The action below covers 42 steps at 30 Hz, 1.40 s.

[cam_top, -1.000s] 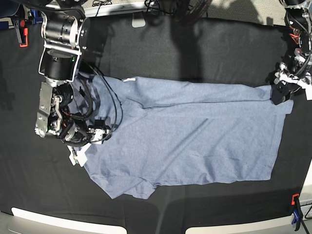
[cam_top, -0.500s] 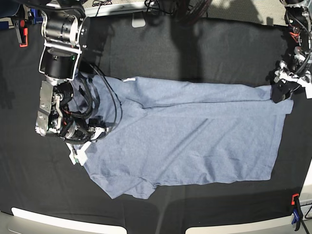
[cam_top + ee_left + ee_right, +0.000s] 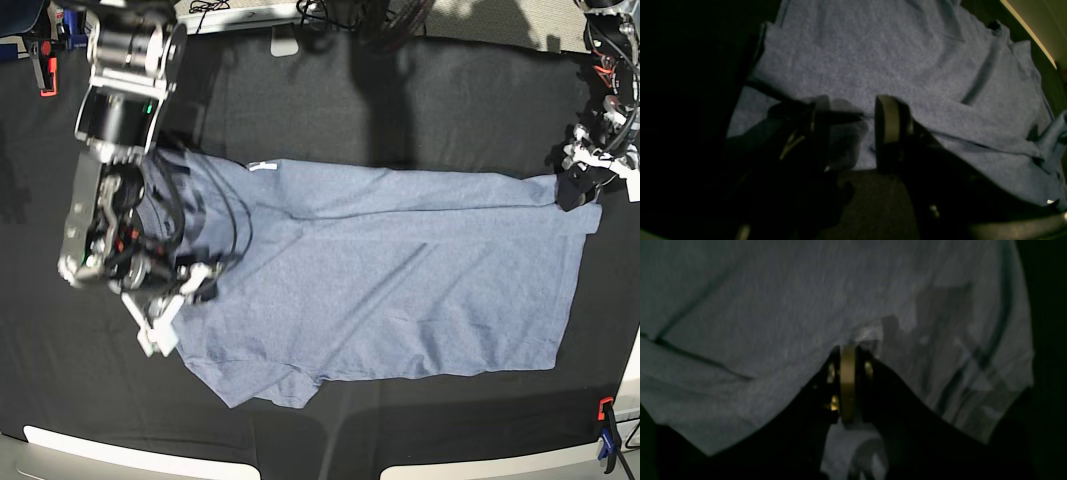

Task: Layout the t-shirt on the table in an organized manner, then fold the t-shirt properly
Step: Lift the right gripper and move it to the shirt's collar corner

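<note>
T-shirt [image 3: 400,280] cloth lies spread across the middle of the black bench [image 3: 400,100], plain side up, still a bit crooked, with one end near each arm. The right end effector [image 3: 848,350] is pinched tight on the shirt's edge, and the left end effector [image 3: 850,113] sits with its jaws apart over the other end of the shirt, holding nothing I can be sure of. If only the right one pulls, the loose far end could drag and bunch up, or the thin edge could slip out.
</note>
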Available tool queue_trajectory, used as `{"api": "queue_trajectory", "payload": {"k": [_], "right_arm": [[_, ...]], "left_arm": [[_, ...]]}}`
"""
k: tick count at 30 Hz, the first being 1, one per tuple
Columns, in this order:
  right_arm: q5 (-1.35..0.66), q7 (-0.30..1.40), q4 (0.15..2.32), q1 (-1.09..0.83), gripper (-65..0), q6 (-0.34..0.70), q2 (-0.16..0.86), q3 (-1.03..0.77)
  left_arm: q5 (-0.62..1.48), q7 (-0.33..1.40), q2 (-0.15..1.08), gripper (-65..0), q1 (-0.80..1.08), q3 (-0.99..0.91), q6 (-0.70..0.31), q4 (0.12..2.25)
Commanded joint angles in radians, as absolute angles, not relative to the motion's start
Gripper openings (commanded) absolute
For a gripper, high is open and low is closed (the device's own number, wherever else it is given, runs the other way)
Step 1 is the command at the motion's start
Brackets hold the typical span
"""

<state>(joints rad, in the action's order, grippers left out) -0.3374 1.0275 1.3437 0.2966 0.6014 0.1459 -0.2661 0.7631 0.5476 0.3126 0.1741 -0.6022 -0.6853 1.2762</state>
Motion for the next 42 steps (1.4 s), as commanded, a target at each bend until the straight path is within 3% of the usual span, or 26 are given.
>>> {"api": "queue_trajectory", "payload": {"k": [1,13,20,28,30,35,42], "right_arm": [[-0.360,1.013,1.381,0.307,-64.2,0.606,0.140,-0.267],[-0.372,1.018,1.599,0.096,-64.2,0.607,-0.004,-0.197],[-0.279,0.986,1.629,0.051,-64.2,0.590,-0.081,-0.125],[-0.281,0.991,1.629,0.046,-63.9,0.592,-0.083,-0.125],[-0.315,1.013,1.629,0.047,-60.9,0.604,-0.083,-0.125],[-0.513,1.103,1.629,0.050,-45.0,0.682,-0.083,-0.125],[-0.552,1.131,1.631,0.046,-44.2,0.693,-0.082,-0.125]], "left_arm": [[0.786,0.523,0.330,-44.3,0.166,-0.607,-0.698,1.291],[0.786,0.523,0.330,-44.3,0.166,-0.607,-0.698,1.291],[0.786,0.524,0.330,-44.3,0.167,-0.607,-0.698,1.291],[0.786,0.523,0.330,-44.3,0.166,-0.607,-0.698,1.291],[0.786,0.523,0.330,-44.3,0.166,-0.607,-0.698,1.291],[0.786,0.523,0.330,-44.3,0.166,-0.607,-0.698,1.291],[0.786,0.523,0.330,-44.3,0.166,-0.607,-0.698,1.291]]}}
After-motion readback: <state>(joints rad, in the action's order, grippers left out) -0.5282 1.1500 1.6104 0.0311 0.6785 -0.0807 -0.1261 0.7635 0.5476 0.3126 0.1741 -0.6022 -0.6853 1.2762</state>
